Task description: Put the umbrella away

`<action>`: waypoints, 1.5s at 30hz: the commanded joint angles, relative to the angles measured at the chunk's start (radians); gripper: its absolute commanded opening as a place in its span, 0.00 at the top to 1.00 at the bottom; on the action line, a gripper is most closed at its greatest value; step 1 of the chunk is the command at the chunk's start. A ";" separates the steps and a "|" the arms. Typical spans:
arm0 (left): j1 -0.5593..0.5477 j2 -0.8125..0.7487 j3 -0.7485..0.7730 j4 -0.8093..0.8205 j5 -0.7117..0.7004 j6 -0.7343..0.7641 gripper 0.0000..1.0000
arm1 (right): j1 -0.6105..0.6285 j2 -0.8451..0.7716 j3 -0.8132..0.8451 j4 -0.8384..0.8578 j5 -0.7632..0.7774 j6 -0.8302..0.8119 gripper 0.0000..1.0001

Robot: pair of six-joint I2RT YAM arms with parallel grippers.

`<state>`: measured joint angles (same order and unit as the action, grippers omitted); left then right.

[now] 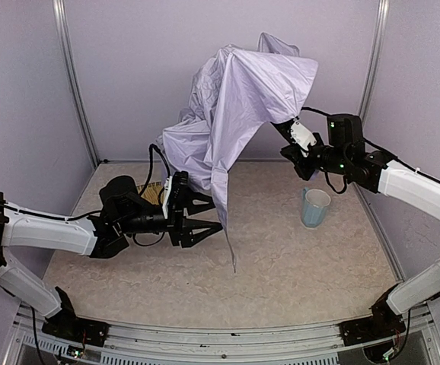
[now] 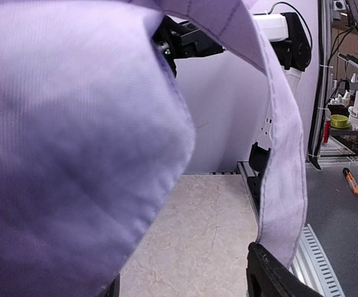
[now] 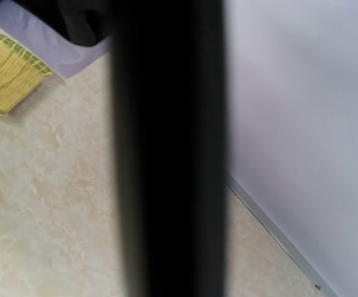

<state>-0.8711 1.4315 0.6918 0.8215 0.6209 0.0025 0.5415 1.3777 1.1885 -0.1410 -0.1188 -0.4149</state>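
**Umbrella hoisted above the bench, one claw on it, the other spread**

The umbrella [image 1: 239, 99] hangs in the air up and to the left of the light blue mug [image 1: 314, 207]. Its pale lavender cloth is bunched and draped in loose folds. One narrow tail of fabric trails down to a point well left of the mug and ends above the bench [image 1: 281, 281].

The right claw [image 1: 294, 131] sits above the mug and a little behind it. It is tucked under the canopy's edge and pinches the umbrella there. Cloth covers its fingertips. In the right wrist view a blurred black bar fills the middle of the picture, and what it is cannot be told.

The left claw [image 1: 218, 216] is well to the left of the mug, at about the same depth and high over the bench. Its jaws are spread wide, right at the hanging tail of fabric. Whether they touch it cannot be told. In the left wrist view lavender cloth fills most of the picture.

A woven straw tray [image 3: 5, 74] lies flat on the bench far to the left of the mug, partly hidden behind the left arm in the top view. The mug stands upright, apart from everything else.
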 commanded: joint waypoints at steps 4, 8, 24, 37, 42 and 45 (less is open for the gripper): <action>0.013 -0.026 -0.003 0.079 0.107 -0.025 0.29 | 0.009 -0.026 0.043 0.063 -0.013 -0.012 1.00; 0.037 -0.049 -0.027 0.106 0.157 -0.039 0.30 | 0.009 -0.029 0.044 0.060 -0.052 -0.034 1.00; -0.006 -0.019 -0.017 0.052 0.218 -0.003 0.20 | 0.009 0.015 0.131 0.031 -0.043 -0.061 1.00; 0.008 -0.158 -0.029 -0.104 -0.009 0.077 1.00 | -0.047 0.023 0.145 -0.006 0.139 -0.053 1.00; 0.036 -0.217 -0.040 -0.254 -0.134 0.211 1.00 | -0.099 0.016 0.189 -0.020 0.218 -0.122 1.00; 0.088 -0.182 -0.049 -0.275 -0.163 0.236 1.00 | -0.064 -0.031 0.145 0.023 0.260 -0.271 1.00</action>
<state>-0.8387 1.2175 0.6628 0.6495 0.5583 0.1516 0.4473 1.4113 1.3231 -0.2176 0.0639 -0.5526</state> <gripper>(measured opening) 0.007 0.038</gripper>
